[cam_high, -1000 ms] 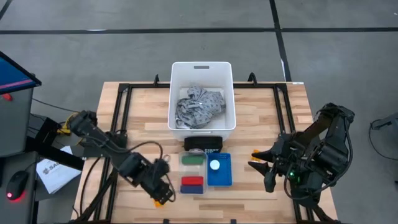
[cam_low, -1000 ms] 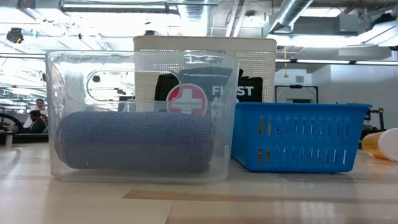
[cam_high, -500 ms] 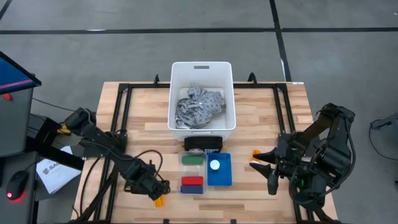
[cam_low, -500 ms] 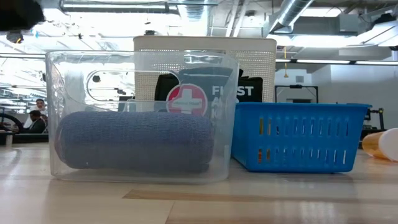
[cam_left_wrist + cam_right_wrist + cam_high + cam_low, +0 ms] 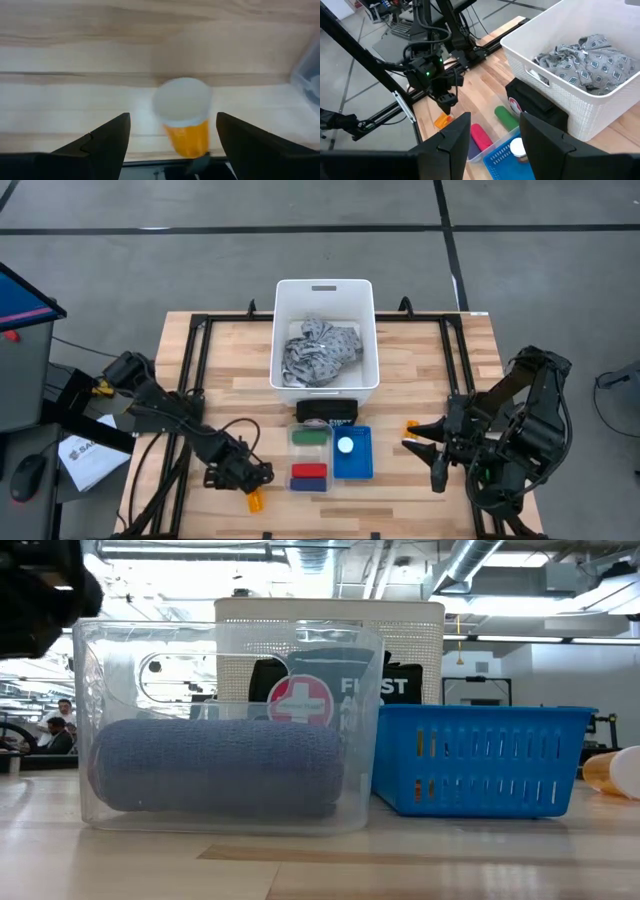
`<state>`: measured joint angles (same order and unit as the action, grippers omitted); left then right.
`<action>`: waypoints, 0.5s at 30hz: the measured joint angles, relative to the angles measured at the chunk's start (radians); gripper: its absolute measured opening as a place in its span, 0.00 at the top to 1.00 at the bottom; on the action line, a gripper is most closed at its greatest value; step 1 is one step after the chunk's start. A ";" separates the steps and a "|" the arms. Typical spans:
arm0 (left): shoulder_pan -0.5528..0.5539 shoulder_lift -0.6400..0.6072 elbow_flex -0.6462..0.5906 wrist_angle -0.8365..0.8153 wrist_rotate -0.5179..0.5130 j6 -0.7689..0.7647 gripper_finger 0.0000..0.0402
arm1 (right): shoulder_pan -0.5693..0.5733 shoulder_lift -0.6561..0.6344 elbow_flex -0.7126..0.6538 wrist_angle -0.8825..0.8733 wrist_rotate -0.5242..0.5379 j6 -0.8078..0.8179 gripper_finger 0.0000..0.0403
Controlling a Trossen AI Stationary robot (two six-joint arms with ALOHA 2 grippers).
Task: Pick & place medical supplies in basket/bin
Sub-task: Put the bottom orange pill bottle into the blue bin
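My left gripper is open and low over the table's near left part. An orange pill bottle lies on its side by the near edge, white cap toward the gripper, between the spread fingers and apart from both. My right gripper is open at the table's right, beside a second orange bottle lying on the wood. The white tub holds the grey patterned cloth.
A clear tray holds green, red and blue cylinders. A blue basket holds the white jar. A black first-aid pouch lies against the tub. Bare wood lies left and right.
My left gripper has come down toward the table, and a little to the left. The orange bottle that was well below its fingertips now lies close beneath them on the wood. The left arm has come into the low view's upper left corner.
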<state>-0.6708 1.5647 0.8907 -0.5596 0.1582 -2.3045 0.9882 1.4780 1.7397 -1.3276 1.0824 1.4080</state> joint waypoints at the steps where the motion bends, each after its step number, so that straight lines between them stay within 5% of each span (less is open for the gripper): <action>1: 0.004 0.004 -0.008 0.036 0.000 0.000 0.29 | 0.000 0.000 0.000 -0.002 0.000 0.004 0.59; 15: 0.013 0.007 -0.070 0.114 0.008 -0.004 0.29 | -0.001 0.000 0.000 -0.051 -0.003 0.038 0.59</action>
<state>-0.6579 1.5715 0.8207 -0.4454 0.1658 -2.3085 0.9871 1.4784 1.7397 -1.3791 1.0794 1.4458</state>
